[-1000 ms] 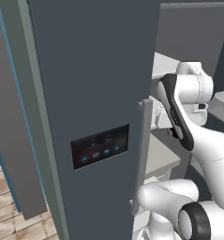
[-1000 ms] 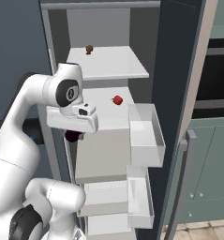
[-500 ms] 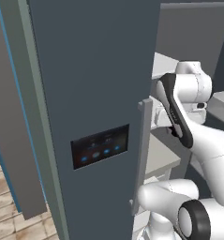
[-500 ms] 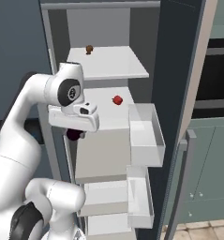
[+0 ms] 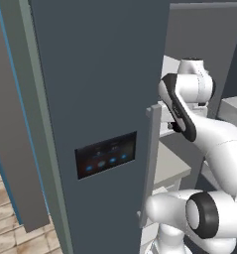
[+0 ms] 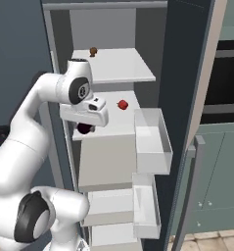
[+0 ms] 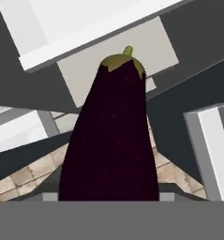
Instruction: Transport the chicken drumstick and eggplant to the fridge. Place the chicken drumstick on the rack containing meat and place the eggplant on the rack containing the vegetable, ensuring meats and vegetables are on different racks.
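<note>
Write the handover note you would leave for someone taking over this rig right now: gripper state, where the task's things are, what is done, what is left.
Gripper: shut on the eggplant, held at the front edge of the middle rack of the open fridge.
Small brown lump, probably the chicken drumstick or the meat, lies on the top rack; too small to tell.
Small red item, likely the vegetable, lies on the middle rack.
Done: eggplant carried to the fridge.
Left: set the eggplant down on the middle rack, release, withdraw; check the drumstick's rack.

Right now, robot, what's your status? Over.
Fingers shut on eggplant. Hand at the open fridge, beside middle shelf. Red vegetable sits there. Nothing blocking.
</note>
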